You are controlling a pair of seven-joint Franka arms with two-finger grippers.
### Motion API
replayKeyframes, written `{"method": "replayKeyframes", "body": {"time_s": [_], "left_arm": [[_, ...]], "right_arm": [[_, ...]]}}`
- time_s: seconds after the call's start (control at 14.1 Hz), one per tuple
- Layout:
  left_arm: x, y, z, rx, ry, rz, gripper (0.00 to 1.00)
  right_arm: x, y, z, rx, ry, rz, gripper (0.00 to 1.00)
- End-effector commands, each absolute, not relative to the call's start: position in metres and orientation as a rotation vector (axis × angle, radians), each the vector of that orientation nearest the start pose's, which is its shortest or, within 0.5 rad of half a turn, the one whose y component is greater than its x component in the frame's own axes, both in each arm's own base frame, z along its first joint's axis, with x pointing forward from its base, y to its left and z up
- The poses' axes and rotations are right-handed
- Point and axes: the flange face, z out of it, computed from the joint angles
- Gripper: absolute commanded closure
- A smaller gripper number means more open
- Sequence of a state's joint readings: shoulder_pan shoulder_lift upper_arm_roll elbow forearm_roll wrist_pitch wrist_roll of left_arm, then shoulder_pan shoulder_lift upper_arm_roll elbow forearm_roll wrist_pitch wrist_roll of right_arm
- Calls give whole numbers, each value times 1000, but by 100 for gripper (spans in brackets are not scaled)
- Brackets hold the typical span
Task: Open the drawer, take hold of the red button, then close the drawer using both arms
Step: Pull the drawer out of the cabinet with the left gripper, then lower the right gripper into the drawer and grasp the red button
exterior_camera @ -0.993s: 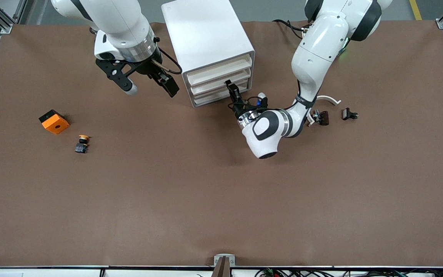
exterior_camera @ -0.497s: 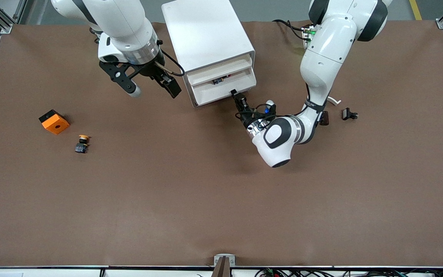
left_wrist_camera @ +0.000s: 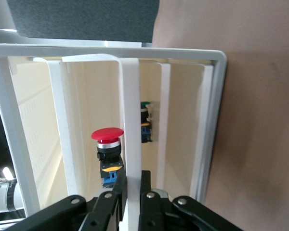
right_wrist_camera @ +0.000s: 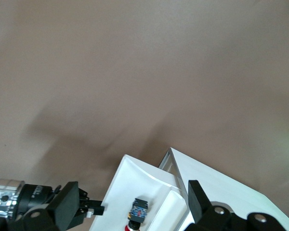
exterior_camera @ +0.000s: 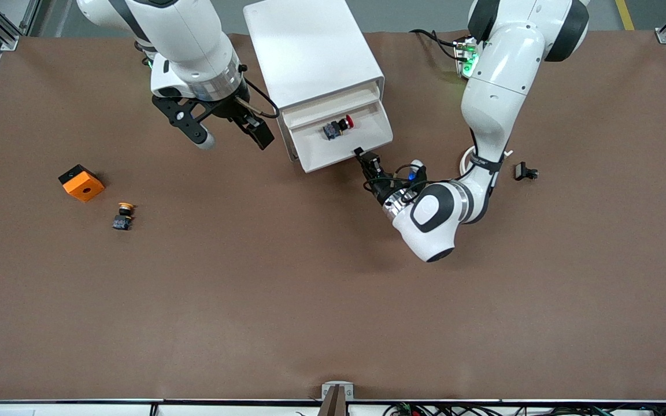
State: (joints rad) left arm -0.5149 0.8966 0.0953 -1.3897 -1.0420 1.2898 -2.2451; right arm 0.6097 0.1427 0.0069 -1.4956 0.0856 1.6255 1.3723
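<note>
The button [exterior_camera: 337, 127] lay on its side in the pulled-out drawer [exterior_camera: 362, 149] of the cabinet [exterior_camera: 310, 49] near the middle of the table's robot-side edge. It was judged light, rigid and apt to roll (the round red cap especially), so the blocky black body would be better gripped. The left gripper [exterior_camera: 362, 155] was clamped on the drawer's front lip, wrist low. The right gripper [exterior_camera: 232, 132] hung over the table beside the cabinet, jaws apart.
</note>
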Motion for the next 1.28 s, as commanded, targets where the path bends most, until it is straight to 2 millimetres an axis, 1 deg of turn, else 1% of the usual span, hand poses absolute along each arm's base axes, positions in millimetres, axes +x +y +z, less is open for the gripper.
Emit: {"method": "replayKeyframes", "body": {"time_s": [0.0,0.07,0.21,0.35,0.5,0.57,0.64,0.71,0.92,0.99,1.06,1.21], "left_arm": [[560,-342,184,-1105,-1896,1406,100],[566,-334,185,-1114,-1915,1405,98],[576,-320,187,-1124,-1941,1416,97],[582,-308,187,-1125,-1953,1434,95],[584,-306,188,-1124,-1957,1439,87],[585,-305,189,-1125,-1958,1439,81],[586,-304,192,-1129,-1961,1441,49],[587,-304,195,-1131,-1965,1440,0],[593,-305,205,-1160,-1978,1439,0],[601,-301,214,-1176,-1993,1439,0],[608,-293,218,-1178,-2013,1438,0],[619,-286,233,-1206,-2044,1436,0]], "right_arm": [[488,366,584,-2868,1168,126,0],[488,369,581,-2874,1165,130,0],[481,385,574,-2891,1143,131,0],[481,402,559,-2843,1244,127,0],[474,426,544,-2845,1241,116,0],[473,433,538,-2837,1257,113,0],[473,439,531,-2825,1284,112,0],[472,445,522,-2824,1306,119,0],[460,474,494,-2821,1360,126,0],[455,484,485,-2808,1380,124,0],[453,489,479,-2803,1398,124,0],[447,501,459,-2835,1389,136,0]]}}
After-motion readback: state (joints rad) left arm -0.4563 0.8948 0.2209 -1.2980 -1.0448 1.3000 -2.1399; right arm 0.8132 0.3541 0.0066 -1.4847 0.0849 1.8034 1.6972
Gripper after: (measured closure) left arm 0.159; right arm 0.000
